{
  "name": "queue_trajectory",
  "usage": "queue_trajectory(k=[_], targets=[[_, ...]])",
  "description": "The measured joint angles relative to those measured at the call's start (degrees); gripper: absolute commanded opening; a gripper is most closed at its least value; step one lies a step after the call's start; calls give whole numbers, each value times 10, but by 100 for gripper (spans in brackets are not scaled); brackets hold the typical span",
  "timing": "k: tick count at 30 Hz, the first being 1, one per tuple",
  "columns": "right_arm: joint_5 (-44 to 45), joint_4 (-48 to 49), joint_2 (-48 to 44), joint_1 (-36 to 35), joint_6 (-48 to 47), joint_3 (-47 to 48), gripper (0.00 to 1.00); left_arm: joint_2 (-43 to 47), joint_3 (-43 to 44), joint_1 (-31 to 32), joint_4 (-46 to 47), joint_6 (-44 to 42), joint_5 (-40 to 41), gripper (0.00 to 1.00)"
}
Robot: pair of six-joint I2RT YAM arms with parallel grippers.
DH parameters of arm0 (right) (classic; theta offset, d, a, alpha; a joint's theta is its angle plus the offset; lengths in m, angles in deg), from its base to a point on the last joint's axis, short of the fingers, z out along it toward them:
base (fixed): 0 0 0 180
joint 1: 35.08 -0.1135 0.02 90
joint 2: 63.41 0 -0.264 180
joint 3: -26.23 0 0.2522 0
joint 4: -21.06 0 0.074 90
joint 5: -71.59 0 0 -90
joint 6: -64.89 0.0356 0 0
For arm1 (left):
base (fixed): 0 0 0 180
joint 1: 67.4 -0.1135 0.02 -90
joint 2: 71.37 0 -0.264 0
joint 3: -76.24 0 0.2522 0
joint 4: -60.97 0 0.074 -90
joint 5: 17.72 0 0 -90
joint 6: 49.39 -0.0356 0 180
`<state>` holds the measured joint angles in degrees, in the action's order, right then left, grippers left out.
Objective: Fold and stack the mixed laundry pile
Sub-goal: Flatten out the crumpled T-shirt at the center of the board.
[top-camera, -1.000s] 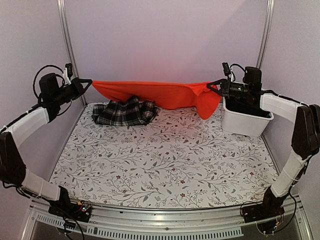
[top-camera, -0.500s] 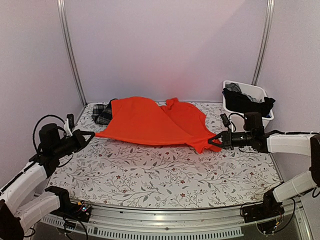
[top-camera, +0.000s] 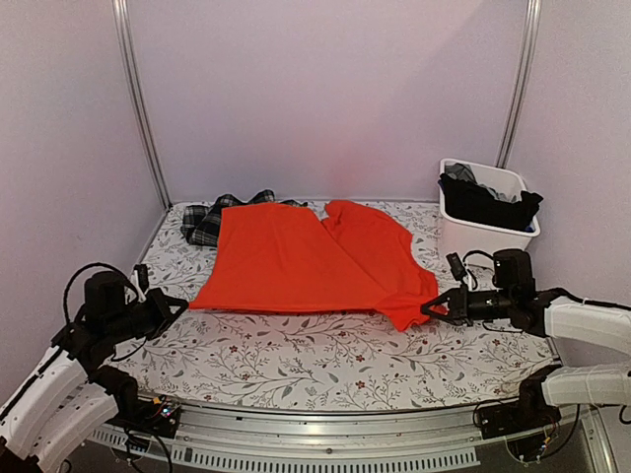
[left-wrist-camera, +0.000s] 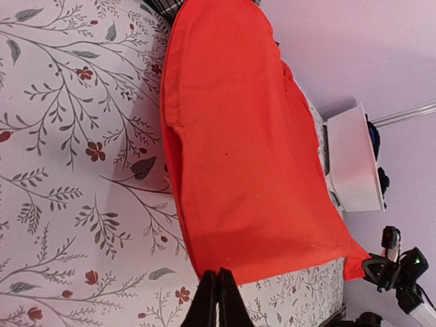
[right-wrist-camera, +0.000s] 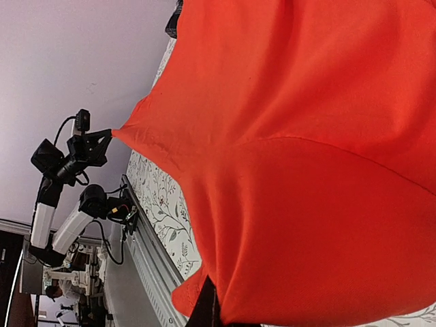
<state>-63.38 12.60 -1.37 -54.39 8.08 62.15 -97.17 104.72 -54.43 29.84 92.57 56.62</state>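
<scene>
You have: white rectangular plastic bin (top-camera: 471, 241) of dark clothes (top-camera: 483, 203), back right; black-and-white plaid cloth (top-camera: 204, 225) behind orange-red garment (top-camera: 296, 261). Low left gripper (top-camera: 177, 304), right gripper (top-camera: 428, 307) clamp its near corners.

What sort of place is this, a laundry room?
Probably a robot test booth: plain walls and metal rails around a floral tablecloth, with the left arm and right arm bolted at its edge, holding an orange garment.

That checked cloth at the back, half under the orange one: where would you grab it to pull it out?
Pinch the plaid garment at its exposed left-hand bunch, coming down from above on the left side. That end lies crumpled, with raised folds that seem easy to pinch, while the rest of it is covered by the orange garment spread over it.
</scene>
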Motion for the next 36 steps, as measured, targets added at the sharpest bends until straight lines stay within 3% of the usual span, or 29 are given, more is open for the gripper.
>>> queue_trajectory(k=[7,15,20,36], targets=[[23,-55,-63,-18,28,-47,3,34,36,89,-130,87,87,0],[55,-99,-73,-77,54,-62,6,8,43,110,-197,132,127,0],[99,-141,-34,-81,39,-18,6,-56,67,115,-187,112,145,0],[177,-163,168,-69,-57,173,4,-352,182,117,-49,-60,210,0]])
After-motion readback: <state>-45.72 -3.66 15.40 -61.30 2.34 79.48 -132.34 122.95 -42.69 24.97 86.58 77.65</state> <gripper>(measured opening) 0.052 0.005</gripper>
